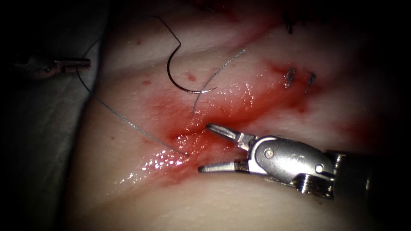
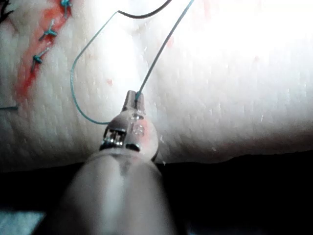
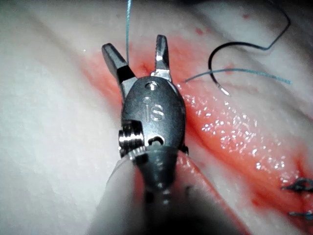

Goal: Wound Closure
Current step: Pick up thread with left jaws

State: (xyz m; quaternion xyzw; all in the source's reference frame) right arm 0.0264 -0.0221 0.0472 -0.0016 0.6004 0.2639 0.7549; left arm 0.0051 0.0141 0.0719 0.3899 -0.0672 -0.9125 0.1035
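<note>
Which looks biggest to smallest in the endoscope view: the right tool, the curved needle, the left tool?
Right tool, largest, though nearest the camera. Curved needle and left tool: about alike, unranked.

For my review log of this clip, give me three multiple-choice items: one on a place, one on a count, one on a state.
1. Where is the dark curved steel needle?
A. lying free on the pale pork tissue, left of the cut
B. in the right tool
C. in the left tool

2. How many tools hold thin grey thread?
A. none
B. one
C. two

3. The right arm's silver tool is:
A. shut on thread
B. shut on tissue
C. open

A: nothing grips the needle.
B: the left tool alone clamps thread.
C: its jaws stand spread over the red cut.
</note>
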